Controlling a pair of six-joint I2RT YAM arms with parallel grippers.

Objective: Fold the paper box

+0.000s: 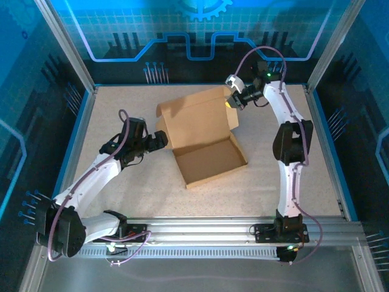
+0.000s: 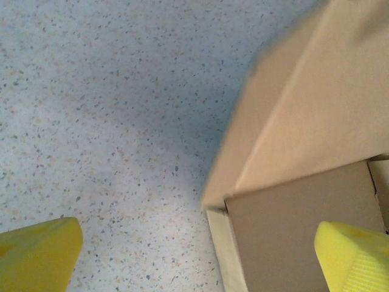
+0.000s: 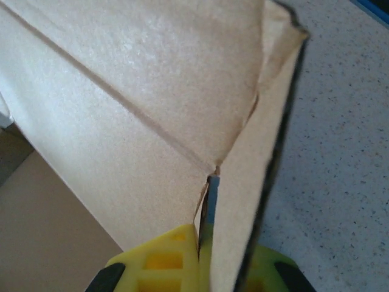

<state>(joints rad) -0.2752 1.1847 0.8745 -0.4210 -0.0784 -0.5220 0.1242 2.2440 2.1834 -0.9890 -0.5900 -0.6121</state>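
Note:
The brown paper box (image 1: 209,161) lies in the middle of the table, its shallow tray open and its lid (image 1: 197,115) tilted up behind it. My right gripper (image 1: 233,100) is at the lid's far right corner, shut on the lid's side flap. In the right wrist view the cardboard flap (image 3: 243,182) runs between the yellow fingers (image 3: 161,261) of that gripper (image 3: 225,264). My left gripper (image 1: 159,141) stands open at the box's left corner. In the left wrist view the left gripper (image 2: 194,261) straddles the box corner (image 2: 292,121), one finger (image 2: 36,255) over the table and one finger (image 2: 355,255) over the cardboard.
The speckled tabletop (image 1: 121,182) is ringed by a blue rim and metal frame posts (image 1: 67,48). A slotted aluminium rail (image 1: 200,234) runs along the near edge where both arm bases stand.

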